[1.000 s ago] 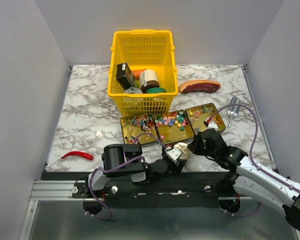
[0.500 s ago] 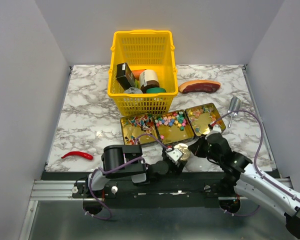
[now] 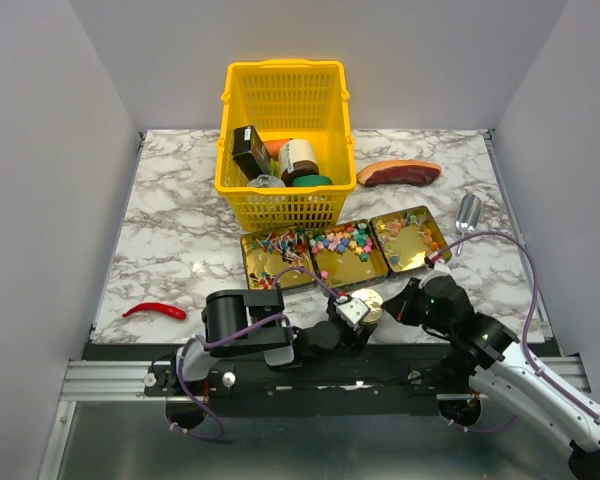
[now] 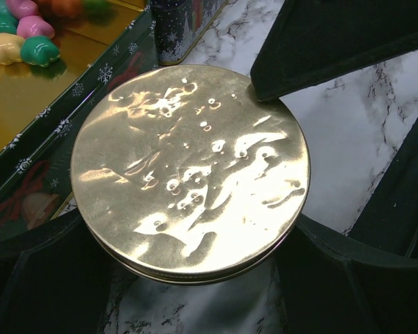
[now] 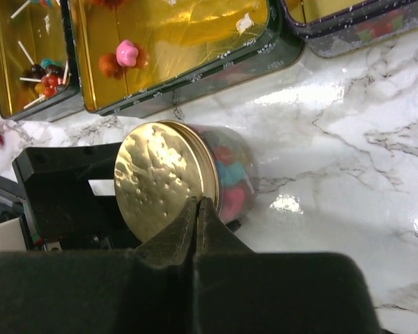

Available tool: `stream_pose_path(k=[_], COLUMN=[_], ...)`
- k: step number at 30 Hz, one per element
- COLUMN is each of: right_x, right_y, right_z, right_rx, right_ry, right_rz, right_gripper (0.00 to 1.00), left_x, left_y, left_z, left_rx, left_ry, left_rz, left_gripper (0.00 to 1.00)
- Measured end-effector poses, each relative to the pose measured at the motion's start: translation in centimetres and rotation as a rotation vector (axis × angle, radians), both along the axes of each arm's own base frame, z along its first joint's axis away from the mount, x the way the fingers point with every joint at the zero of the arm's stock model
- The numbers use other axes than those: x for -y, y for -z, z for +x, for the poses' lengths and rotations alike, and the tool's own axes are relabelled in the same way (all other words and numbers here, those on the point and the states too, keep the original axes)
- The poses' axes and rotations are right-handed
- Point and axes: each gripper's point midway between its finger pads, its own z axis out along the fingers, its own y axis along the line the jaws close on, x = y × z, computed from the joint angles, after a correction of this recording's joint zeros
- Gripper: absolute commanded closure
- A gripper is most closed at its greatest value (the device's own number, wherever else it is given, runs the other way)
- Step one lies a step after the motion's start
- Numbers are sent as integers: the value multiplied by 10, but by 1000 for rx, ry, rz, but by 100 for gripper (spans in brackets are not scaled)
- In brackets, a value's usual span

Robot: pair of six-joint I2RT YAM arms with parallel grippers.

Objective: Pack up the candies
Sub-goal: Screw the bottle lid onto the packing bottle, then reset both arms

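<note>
**Top view.** Candies: loose in three open tins at mid-bench, in front of a yellow basket. One capped jar sits at the near edge, flanked by the left hand and the right hand.

**Left wrist view.** A gold lid fills the frame. The left hand's fingers are spread wide on either side of it and appear to clamp the jar.

**Right wrist view.** The right hand's fingers are pressed together with nothing between them, the tip at the lid's lower rim. The jar stands upright, and more candies show through its clear wall.

**Hazard.** A push from the closed tip on the rim could lever the jar out of the wide clamp, so that it topples and rolls across the bench. If the lid came off a toppled jar, the sweets inside could spill.
</note>
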Motion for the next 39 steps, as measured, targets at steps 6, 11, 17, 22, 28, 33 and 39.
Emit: stream_pose_path(k=[6,11,17,22,28,33,39], right_x=[-3,-3,0,-1,1,4,12], right_y=[0,16,4,-1,-15,-26,-29], right_z=[-19,-52,-54,-50,-41,-31,-19], right_rx=[-61,-192,-208,-206,-172,-127,-77], right_ry=[-58,-145,-135,-122,-94,-54,9], right_rz=[25,-3,-15,-21,-26,-26,-50], right_gripper=[99,95,77,66,62,62,36], left_x=[4,9,4,0,-9,-28,-62], left_y=[-2,-4,-4,-5,-6,-8,-39], left_z=[3,10,5,1,-7,-16,-16], left_rx=[-2,-14,-29,-44,-74,-122,-185], left_ry=[-5,-12,13,33,53,38,-90], left_rz=[0,-13,-9,10,36,76,130], left_gripper=[27,12,1,1,1,1,1])
